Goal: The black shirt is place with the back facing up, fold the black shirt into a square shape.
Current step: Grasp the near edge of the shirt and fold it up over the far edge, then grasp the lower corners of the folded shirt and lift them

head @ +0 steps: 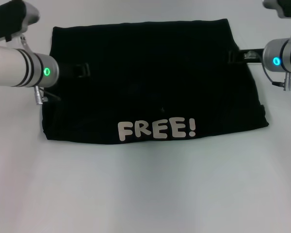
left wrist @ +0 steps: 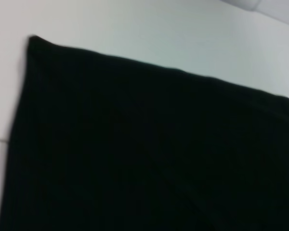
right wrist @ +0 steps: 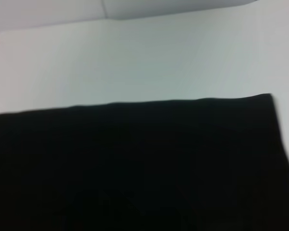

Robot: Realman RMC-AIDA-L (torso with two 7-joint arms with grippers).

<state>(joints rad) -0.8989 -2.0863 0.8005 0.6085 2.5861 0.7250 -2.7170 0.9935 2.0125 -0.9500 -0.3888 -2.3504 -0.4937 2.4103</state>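
Observation:
The black shirt (head: pixel 150 77) lies flat on the white table as a broad folded rectangle, with cream "FREE!" lettering (head: pixel 156 129) along its near edge. My left gripper (head: pixel 81 71) reaches in over the shirt's left side. Over the right edge, about level with it, my right gripper (head: pixel 234 57) comes in from the other side. Both are dark against the dark cloth. The left wrist view shows the black shirt (left wrist: pixel 149 154) with one corner on the table. The right wrist view shows the black shirt (right wrist: pixel 135 163) with its straight edge and a corner.
The white table (head: pixel 145 194) extends in front of the shirt and on both sides. A seam or table edge (right wrist: pixel 103 9) runs beyond the shirt in the right wrist view.

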